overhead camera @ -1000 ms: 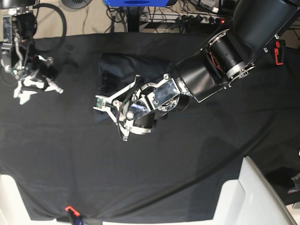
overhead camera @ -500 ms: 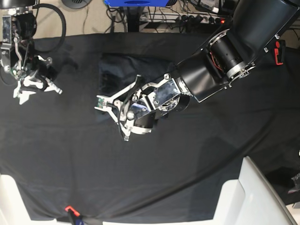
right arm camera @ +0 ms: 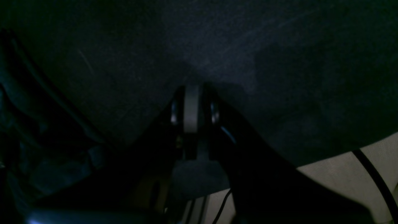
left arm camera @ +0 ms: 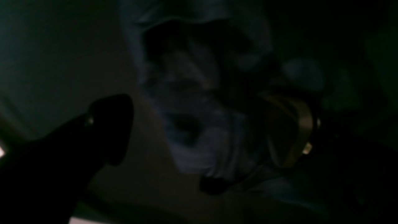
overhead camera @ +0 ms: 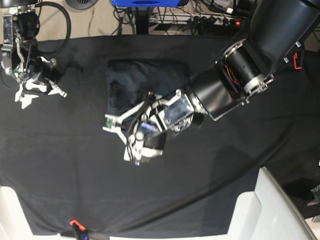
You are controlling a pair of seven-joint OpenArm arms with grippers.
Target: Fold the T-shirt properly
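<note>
On the black-clothed worktop (overhead camera: 210, 165), toward its far middle, lies the T-shirt (overhead camera: 142, 80), folded into a compact dark slate-grey block. Left claw (overhead camera: 119, 137) hovers at the shirt's near edge, jaws spread wide, nothing between them. Right claw (overhead camera: 31, 90) sits well apart at the worktop's far corner, jaws pressed together, empty.

Containers: none seen in any view.

Left wrist view, very dim: rumpled grey T-shirt cloth fills the middle; one dark finger (left arm camera: 108, 127) stands off to the side of it, the other, brass-toned, across the fabric. Contact with the cloth cannot be judged.

Right wrist view, also dim: the two fingertips (right arm camera: 192, 105) meet over plain black cloth; pale floor and a cable (right arm camera: 373, 174) show past the cloth's edge.

Base view alone shows both arms, white panels (overhead camera: 270, 210) at both near corners, and cables (overhead camera: 200, 17) beyond the far edge.
</note>
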